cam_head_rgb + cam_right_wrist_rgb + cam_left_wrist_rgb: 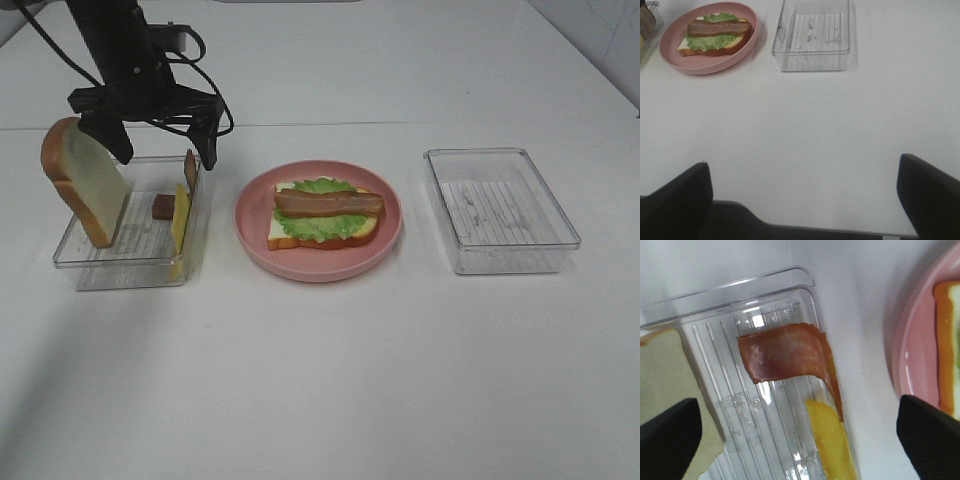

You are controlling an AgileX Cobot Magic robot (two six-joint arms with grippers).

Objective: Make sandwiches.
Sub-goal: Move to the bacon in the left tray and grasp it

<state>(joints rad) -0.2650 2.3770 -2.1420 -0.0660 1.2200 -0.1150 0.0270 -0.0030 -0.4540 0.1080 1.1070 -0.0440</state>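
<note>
A white table (320,400) seen from above, with 3 containers in a row.

In the middle, a pink round plate (390,215) holds a half-built sandwich (325,215): 1 base bread slice (276,233) lying flat, ruffled green lettuce (320,226) on it, and 1 reddish-brown top meat strip (330,204) lying across the lettuce.

On the left, a clear plastic tray (120,272) holds the spare parts. A loose bread slice (88,185) stands tilted against the tray's left wall. A loose meat strip (782,357) curls from the tray floor up the right wall, and a yellow cheese slice (180,220) leans on that wall just nearer.

The left gripper (165,152) hangs over this tray, its jaws spread wide and holding nothing.

On the right sits a second clear tray (500,150). The right gripper (802,197) is over bare table on the near side, jaws wide apart, holding nothing.
</note>
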